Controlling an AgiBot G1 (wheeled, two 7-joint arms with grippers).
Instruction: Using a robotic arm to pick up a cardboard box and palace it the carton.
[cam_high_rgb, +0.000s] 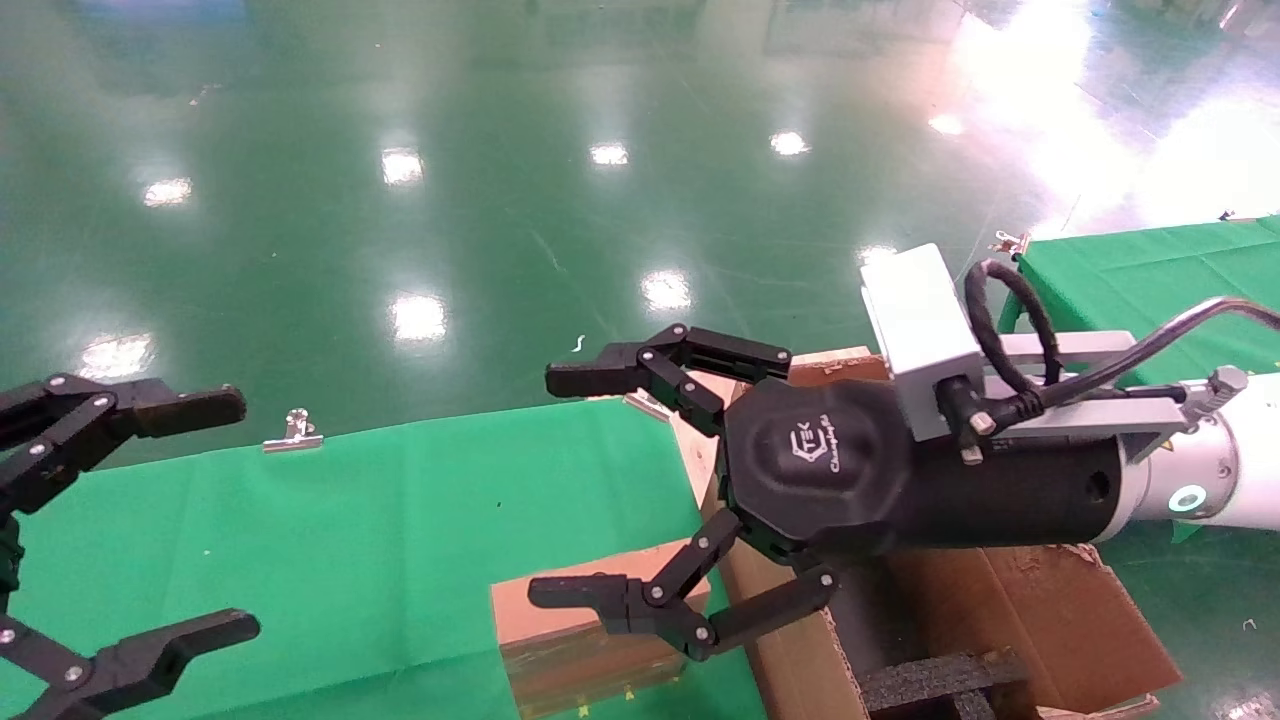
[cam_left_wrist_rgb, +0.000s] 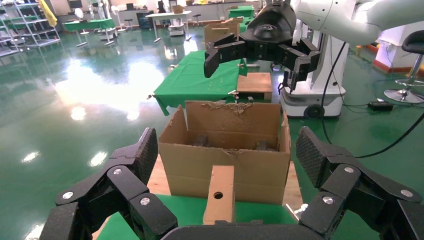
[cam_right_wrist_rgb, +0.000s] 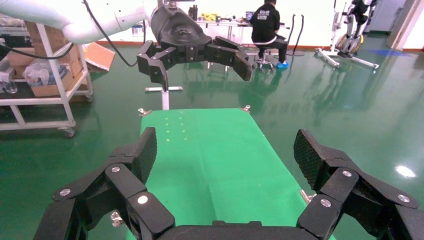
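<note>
The white robotic arm reaches in from the right. Its black right gripper is open and empty, hovering above the small brown cardboard box at the green table's near right corner. The box shows its round hole in the left wrist view. The large torn-flap carton with black foam stands just right of the box. My left gripper is open and empty at the left, facing box and carton. The box is out of the right wrist view.
The green table cloth is held by a metal clip at its far edge. A second green table stands at the right. The carton rests on a wooden platform. A seated person is far off.
</note>
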